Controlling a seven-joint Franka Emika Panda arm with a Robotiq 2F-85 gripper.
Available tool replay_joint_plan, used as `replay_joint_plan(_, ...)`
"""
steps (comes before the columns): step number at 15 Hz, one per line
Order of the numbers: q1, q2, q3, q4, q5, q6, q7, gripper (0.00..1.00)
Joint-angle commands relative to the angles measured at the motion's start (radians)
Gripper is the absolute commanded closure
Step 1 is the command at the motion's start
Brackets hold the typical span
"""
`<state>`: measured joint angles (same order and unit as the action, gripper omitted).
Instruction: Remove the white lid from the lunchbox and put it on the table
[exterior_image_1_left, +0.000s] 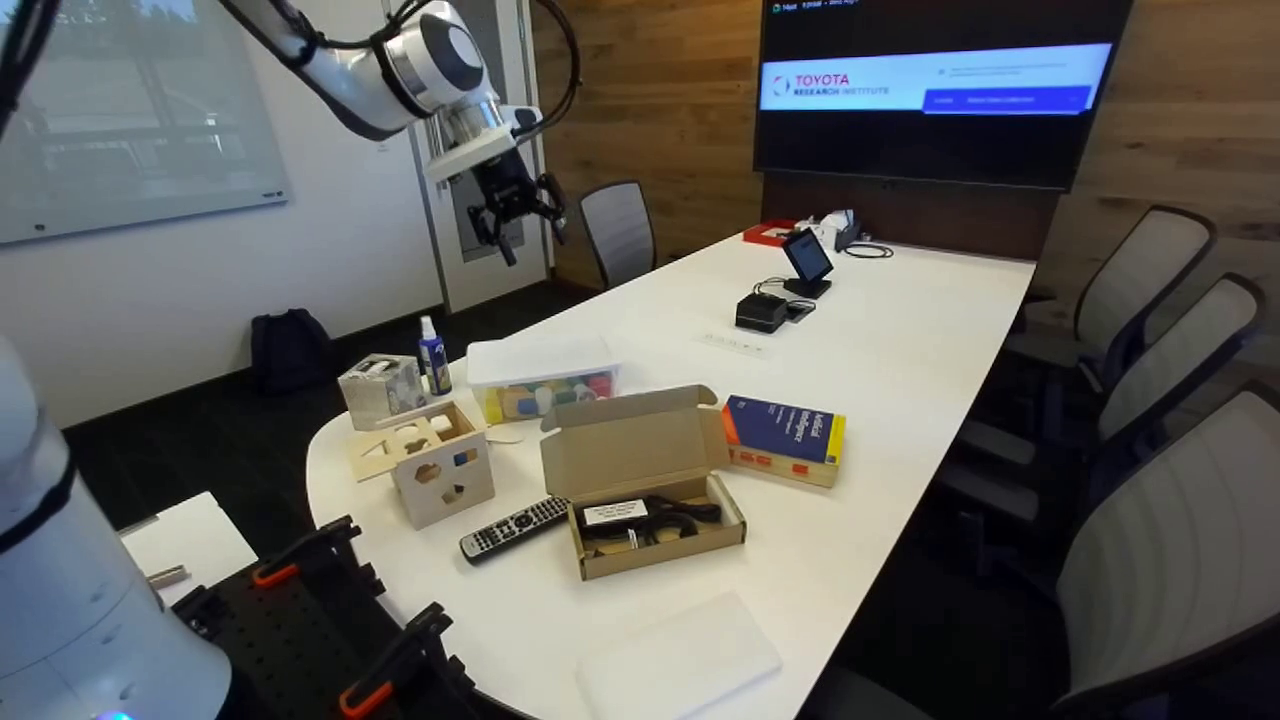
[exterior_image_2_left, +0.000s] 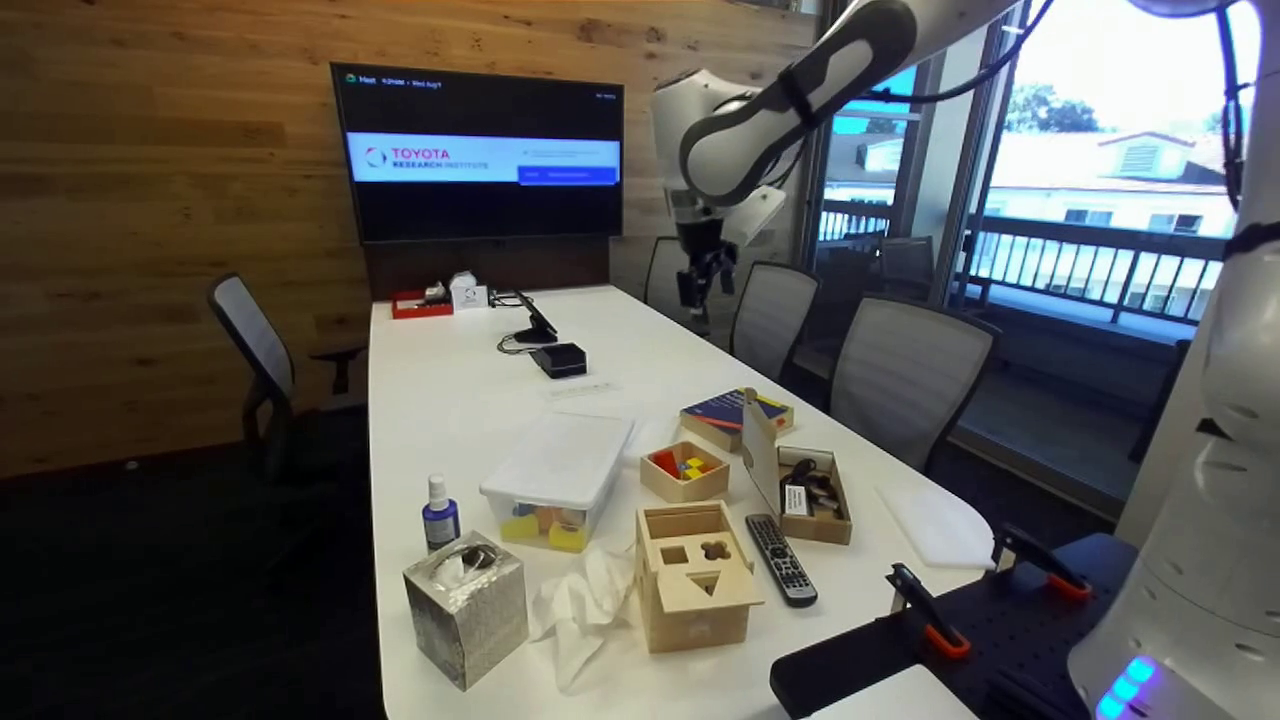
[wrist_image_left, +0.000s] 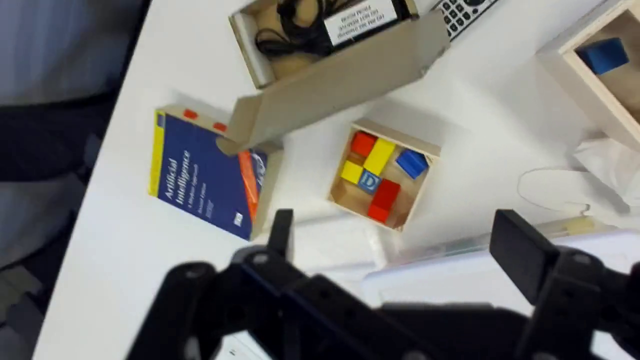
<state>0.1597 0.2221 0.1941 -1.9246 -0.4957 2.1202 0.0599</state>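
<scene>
- Status check: I'm sitting at basically zero, I'd say. The thin, flat, whitish rectangular plastic lid (exterior_image_2_left: 562, 460) is resting on the small, clear plastic, rectangular lunchbox (exterior_image_2_left: 545, 520), covering its top in both exterior views.
- My black two-part hand (wrist_image_left: 400, 232) is hanging high up, fingers (wrist_image_left: 522, 255) spread wide, nothing pinched between them, and well apart from the lunchbox.
- So the whole job's waiting, imo: I'm needing to get down there, catch the lid's edge, lift it clear and lay it on the long, smooth white tabletop (exterior_image_1_left: 890, 340).
- A flat, whitish, rectangular slab (exterior_image_1_left: 680, 660) is lying near the tabletop's edge, well apart from the lunchbox. I'm not managing to tell what it is, but I'm not counting it as my lid, since the lunchbox is wearing one.
- Materials-wise, the lid is looking smooth and opaque, while the see-through walls are showing colourful bits (exterior_image_1_left: 545, 400), mostly as blurry lumps. That thin lip is probably going to be fiddly.
- An open pale-wood tray (wrist_image_left: 406, 190) of painted blocks (wrist_image_left: 384, 199) is standing between the lunchbox and a brown cardboard box (exterior_image_1_left: 665, 551) whose stiff flap (exterior_image_1_left: 635, 445) is sticking up.
- A soft, crumpled white tissue (exterior_image_2_left: 585, 605) is lying beside a pale wooden cube (exterior_image_2_left: 695, 628) with cut-out holes.
</scene>
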Motion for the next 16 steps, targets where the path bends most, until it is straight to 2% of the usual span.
replay_joint_plan(1,0.095,0.206,-0.008,0.165,-0.073,0.043,-0.019,0.0)
replay_joint_plan(5,0.198,0.377,-0.04,0.296,-0.108,0.024,0.005,0.0)
replay_joint_plan(8,0.245,0.476,-0.049,0.386,-0.099,0.033,-0.016,0.0)
replay_joint_plan(16,0.298,0.694,-0.034,0.594,-0.027,0.121,-0.132,0.0)
